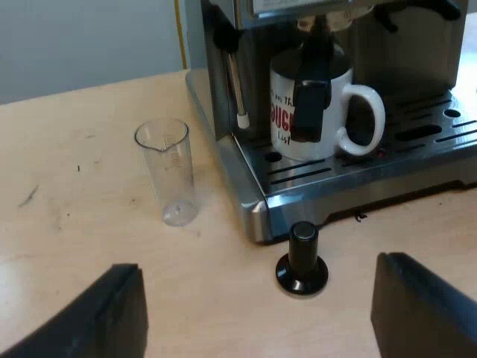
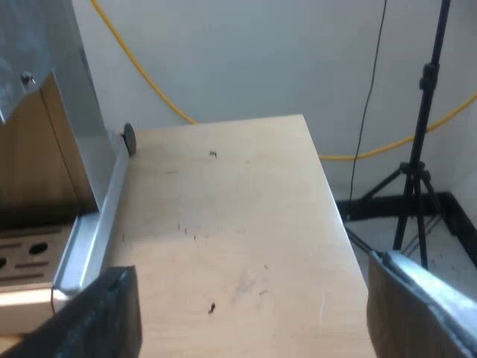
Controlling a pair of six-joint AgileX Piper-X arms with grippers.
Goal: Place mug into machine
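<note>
On the tray (image 1: 358,170) of the machine (image 1: 417,52) stands the mug (image 1: 332,123), seemingly under the holder (image 1: 309,101); the left gripper (image 1: 257,298) and the right gripper (image 2: 252,291) have their fingers spread, empty.

White mug (image 1: 320,115) stands upright on the espresso machine's (image 1: 358,175) drip tray.

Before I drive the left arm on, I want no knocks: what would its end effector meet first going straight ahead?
Probably the tamper, standing on the table ahead of the open left end effector; just past it comes the machine's corner. Depth is hard to judge.
</note>
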